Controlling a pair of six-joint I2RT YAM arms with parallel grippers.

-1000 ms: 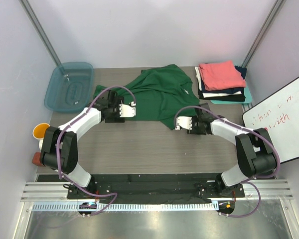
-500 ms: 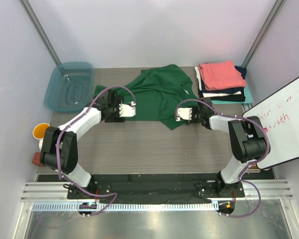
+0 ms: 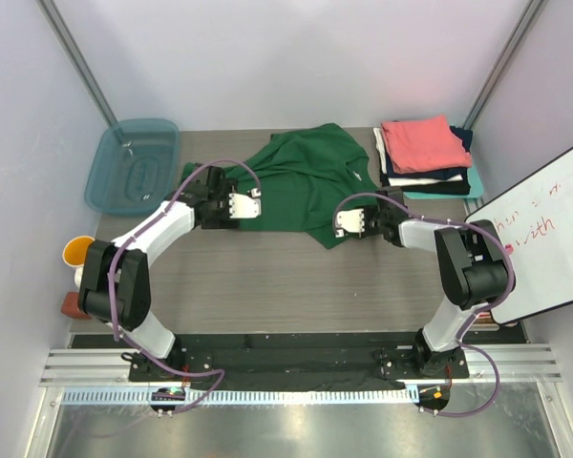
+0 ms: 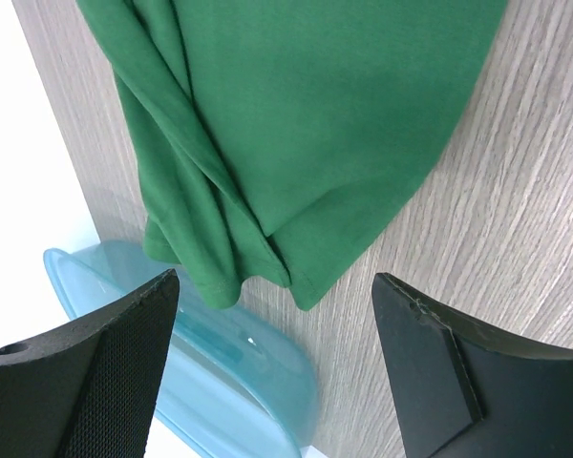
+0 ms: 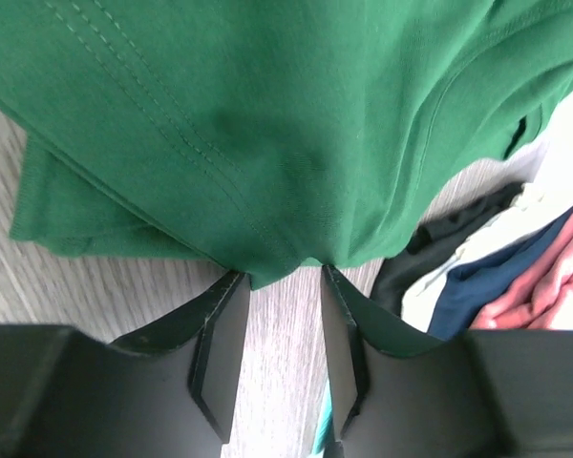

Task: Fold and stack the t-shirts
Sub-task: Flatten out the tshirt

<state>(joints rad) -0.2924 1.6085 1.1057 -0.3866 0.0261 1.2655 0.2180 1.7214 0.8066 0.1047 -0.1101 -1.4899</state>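
Top external view showed the green shirt (image 3: pixel 310 181) spread, rumpled, across the far middle of the tabletop (image 3: pixel 267 277), between the tub (image 3: pixel 134 164) on the left and the stack (image 3: pixel 425 153) of folded shirts at the far right. Both arms reached in from opposite sides, likely so the cloth could be taken at two edges at once and pulled flat for folding. The left pincer (image 3: pixel 245 205) hung wide open over the bunched left corner near the tub, holding nothing. The right pincer (image 3: pixel 348 223) sat low at the shirt's near-right hem; in its wrist view the jaws stood partly apart, straddling the hem's edge, with bare tabletop visible between them, so I judged the cloth not yet pinched. That low, edge-on approach suited catching a thin hem. The stack lay well apart, untouched.
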